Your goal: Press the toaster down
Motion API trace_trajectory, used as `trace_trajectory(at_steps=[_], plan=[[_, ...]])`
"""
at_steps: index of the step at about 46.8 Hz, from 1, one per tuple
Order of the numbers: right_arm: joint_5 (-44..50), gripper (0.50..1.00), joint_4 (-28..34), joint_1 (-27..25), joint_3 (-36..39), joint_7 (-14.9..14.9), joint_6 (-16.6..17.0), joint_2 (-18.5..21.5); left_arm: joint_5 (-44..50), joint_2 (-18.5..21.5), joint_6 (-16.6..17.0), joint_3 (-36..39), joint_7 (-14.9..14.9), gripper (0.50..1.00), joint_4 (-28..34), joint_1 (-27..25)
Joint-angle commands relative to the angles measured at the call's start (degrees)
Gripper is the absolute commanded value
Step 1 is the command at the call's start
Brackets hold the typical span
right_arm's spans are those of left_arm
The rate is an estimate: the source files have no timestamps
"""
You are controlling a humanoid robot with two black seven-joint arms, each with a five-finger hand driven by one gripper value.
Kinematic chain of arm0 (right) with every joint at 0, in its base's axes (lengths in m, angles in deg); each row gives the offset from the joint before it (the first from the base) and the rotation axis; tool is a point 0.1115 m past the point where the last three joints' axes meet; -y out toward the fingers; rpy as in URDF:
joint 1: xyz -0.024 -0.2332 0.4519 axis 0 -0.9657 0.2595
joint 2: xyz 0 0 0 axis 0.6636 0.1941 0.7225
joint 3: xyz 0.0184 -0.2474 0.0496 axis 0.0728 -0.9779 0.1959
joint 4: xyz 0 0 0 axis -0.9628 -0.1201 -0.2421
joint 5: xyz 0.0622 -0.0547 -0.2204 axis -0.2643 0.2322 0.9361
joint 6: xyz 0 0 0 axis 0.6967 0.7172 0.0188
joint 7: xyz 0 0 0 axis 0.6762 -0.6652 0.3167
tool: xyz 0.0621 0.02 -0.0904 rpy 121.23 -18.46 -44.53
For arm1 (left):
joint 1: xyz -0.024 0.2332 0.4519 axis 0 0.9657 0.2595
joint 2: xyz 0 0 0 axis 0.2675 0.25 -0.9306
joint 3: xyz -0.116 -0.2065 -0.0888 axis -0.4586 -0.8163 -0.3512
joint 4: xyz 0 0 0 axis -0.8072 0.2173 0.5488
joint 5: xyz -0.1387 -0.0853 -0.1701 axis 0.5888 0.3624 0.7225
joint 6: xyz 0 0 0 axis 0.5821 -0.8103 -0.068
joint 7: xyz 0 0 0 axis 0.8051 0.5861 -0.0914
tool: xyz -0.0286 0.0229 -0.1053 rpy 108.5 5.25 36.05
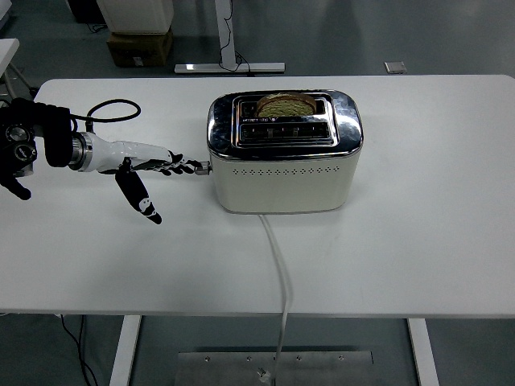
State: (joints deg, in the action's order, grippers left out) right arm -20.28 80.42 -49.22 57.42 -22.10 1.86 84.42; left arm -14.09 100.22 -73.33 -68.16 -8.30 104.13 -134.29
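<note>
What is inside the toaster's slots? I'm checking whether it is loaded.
The toaster holds one bread slice in its rear slot, only the top showing. The front slot looks empty; its depth is hidden.
</note>
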Motion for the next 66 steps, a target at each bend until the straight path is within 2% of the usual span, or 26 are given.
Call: trace_trajectory(at_steps=[1, 40, 66], plan=[[0.00, 1.000, 0.00, 0.00, 0.00, 0.00, -0.01, 0.00, -0.01, -0.05, -0.02, 0.01, 0.05, 1.000, 0.00, 0.30], [0.00, 1.000, 0.00, 0.00, 0.09, 0.00, 0.08, 0.00, -0.01, -1.02, -0.02, 0.01, -0.04, 1.000, -1.14, 1.71], [0.00, 0.998, 0.00, 0.00, 0.00, 0.00, 0.08, 0.00, 0.70, 1.35, -0.02, -0.08, -0.04, 1.000, -1.14, 3.29]])
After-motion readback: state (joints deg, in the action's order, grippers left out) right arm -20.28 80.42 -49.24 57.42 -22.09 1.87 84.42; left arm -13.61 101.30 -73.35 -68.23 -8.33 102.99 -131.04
